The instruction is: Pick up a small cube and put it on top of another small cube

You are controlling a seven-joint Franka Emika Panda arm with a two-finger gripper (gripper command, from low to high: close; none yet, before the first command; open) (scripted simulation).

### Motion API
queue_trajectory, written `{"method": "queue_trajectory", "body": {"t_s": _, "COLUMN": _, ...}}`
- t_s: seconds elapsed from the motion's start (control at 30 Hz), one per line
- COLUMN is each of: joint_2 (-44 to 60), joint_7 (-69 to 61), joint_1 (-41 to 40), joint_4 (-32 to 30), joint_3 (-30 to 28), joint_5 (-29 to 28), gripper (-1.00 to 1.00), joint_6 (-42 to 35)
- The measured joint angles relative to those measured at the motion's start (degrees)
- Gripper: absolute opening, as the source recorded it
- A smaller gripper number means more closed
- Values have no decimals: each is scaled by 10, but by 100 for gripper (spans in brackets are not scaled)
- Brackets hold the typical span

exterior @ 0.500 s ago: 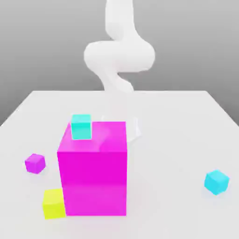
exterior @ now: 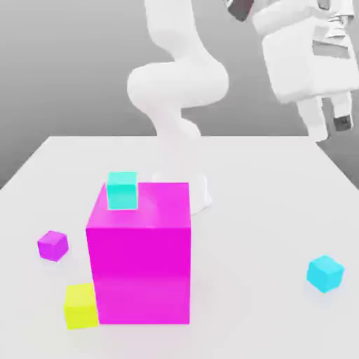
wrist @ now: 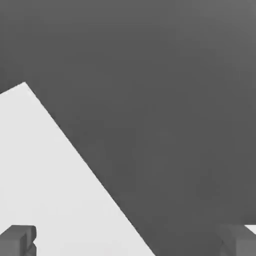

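The exterior view faces the arm across the table; the hand view overlooks that table's corner.

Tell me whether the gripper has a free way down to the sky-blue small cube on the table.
Probably yes. The sky-blue cube sits alone on the white table, well apart from the big magenta cube, and the open gripper hangs high above that side with nothing between.

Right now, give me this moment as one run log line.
gripper: open, empty, high at exterior view's right | sky-blue cube: on table, untouched | turquoise cube: atop magenta cube | stacking: not started
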Motion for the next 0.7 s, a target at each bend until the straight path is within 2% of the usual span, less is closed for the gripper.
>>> {"method": "queue_trajectory", "body": {"t_s": 0.27, "joint_2": 134, "joint_7": -183, "joint_1": 82, "joint_4": -43, "joint_3": 37, "joint_5": 1, "gripper": 0, "joint_6": 68}}
{"method": "queue_trajectory", "body": {"t_s": 0.53, "joint_2": 266, "joint_7": -280, "joint_1": 136, "joint_4": -79, "joint_3": 53, "joint_5": -90, "gripper": 0, "joint_6": 145}}
{"method": "queue_trajectory", "body": {"t_s": 0.67, "joint_2": 348, "joint_7": -279, "joint_1": 144, "joint_4": -66, "joint_3": 46, "joint_5": -102, "gripper": 0, "joint_6": 210}}
{"method": "queue_trajectory", "body": {"t_s": 0.7, "joint_2": 365, "joint_7": -278, "joint_1": 145, "joint_4": -63, "joint_3": 46, "joint_5": -103, "gripper": -100, "joint_6": 223}}
